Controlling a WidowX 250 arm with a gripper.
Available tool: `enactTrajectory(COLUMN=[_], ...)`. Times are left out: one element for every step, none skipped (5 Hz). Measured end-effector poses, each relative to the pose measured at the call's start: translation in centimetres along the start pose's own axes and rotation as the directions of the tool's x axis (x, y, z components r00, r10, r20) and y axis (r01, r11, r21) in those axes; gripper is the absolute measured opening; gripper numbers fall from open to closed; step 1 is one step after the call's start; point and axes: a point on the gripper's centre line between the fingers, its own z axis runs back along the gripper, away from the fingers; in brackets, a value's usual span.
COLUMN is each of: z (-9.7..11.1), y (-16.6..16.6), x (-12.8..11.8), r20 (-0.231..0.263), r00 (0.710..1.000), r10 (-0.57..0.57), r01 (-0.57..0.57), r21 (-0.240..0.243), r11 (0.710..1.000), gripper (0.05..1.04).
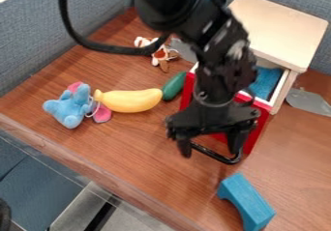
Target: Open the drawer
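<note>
- A black, hard-jointed robot arm leaned in from the top edge above a wood-grain table (116, 148), its claw (211, 151) open, the two blunt fingers spread near either end of a curved black handle (218, 156); whether they touched it could not be told.
- The drawer (260, 129), with a smooth red front and pale sides, stood partly open beneath the flat, light-wood top of a small cabinet (281, 27), blue material (265, 82) inside.
- To the left lay a glossy, curved yellow banana (129, 101), between a soft blue plush toy (67, 107) with pink parts and a rounded dark green object (174, 86).
- Behind them sat a brown-and-white figure (159, 54), near a textured gray fabric panel (52, 44).
- In front of the drawer rested a solid blue block (249, 203), notched like an arch.
</note>
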Motion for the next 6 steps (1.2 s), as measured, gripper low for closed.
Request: enactTrajectory(z=[1.9,3.2,3.8,6.4,8.7,11.5], y=[-1.5,-1.7,-1.1,-0.6,0.2,1.2], x=[-0.1,-0.4,-1.3,-1.2,-2.2,-2.5], r20=[-0.113,-0.239,-0.306,-0.274,-0.266,-0.202], r00=[0.967,0.891,0.821,0.833,0.851,0.858], r10=[-0.230,-0.386,-0.482,-0.481,-0.454,-0.471], r01=[0.229,0.385,0.482,0.482,0.449,0.472], r21=[-0.021,-0.054,-0.082,-0.067,-0.082,-0.047], r11=[0.973,0.921,0.872,0.873,0.890,0.880], gripper=[1.000,1.000,1.000,1.000,1.000,1.000])
